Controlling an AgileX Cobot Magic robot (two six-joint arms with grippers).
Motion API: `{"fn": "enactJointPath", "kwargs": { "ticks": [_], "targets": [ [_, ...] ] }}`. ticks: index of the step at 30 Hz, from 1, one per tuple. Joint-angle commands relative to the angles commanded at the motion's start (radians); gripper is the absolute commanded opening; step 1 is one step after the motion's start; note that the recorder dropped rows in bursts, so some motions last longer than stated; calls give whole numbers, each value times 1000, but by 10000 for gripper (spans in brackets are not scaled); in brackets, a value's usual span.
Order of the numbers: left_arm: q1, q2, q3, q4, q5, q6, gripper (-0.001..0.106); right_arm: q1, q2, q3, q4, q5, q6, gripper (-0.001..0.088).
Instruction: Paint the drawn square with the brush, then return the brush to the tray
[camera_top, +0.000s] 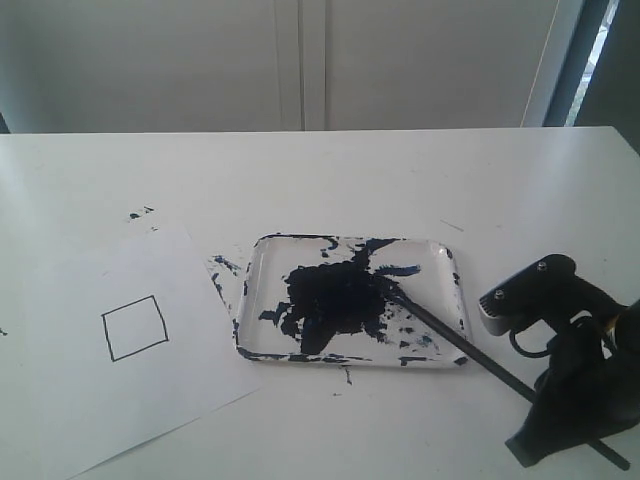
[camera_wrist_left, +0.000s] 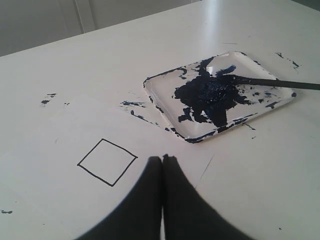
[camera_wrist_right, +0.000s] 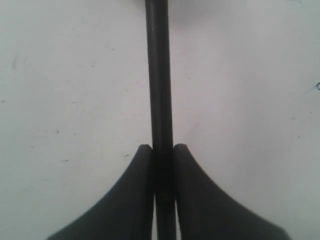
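The drawn square (camera_top: 135, 327) (camera_wrist_left: 107, 162) is blank inside, on white paper (camera_top: 60, 400). To its right the clear tray (camera_top: 430, 280) (camera_wrist_left: 165, 100) holds a dark navy paint pool. The brush (camera_top: 470, 350) (camera_wrist_left: 285, 83) (camera_wrist_right: 159, 75) has its tip in that pool, and its handle runs over the tray's near right corner onto the table. My right gripper (camera_top: 555, 425) (camera_wrist_right: 162, 147) is shut on the handle, low over the table. My left gripper (camera_wrist_left: 162, 158) is shut and empty, raised well above the table and held back from the square; the exterior view does not show it.
Paint specks (camera_top: 140, 213) mark the table beyond the paper, and smears (camera_top: 222, 268) lie between paper and tray. A white wall and a window frame (camera_top: 560, 60) stand behind the table's far edge.
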Motion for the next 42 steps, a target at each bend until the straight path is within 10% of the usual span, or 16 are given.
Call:
{"fn": "enactJointPath", "kwargs": {
  "ticks": [42],
  "targets": [
    [0, 0, 0, 0, -2, 0, 0, 0, 0, -2, 228, -145, -151, 0]
  ]
}}
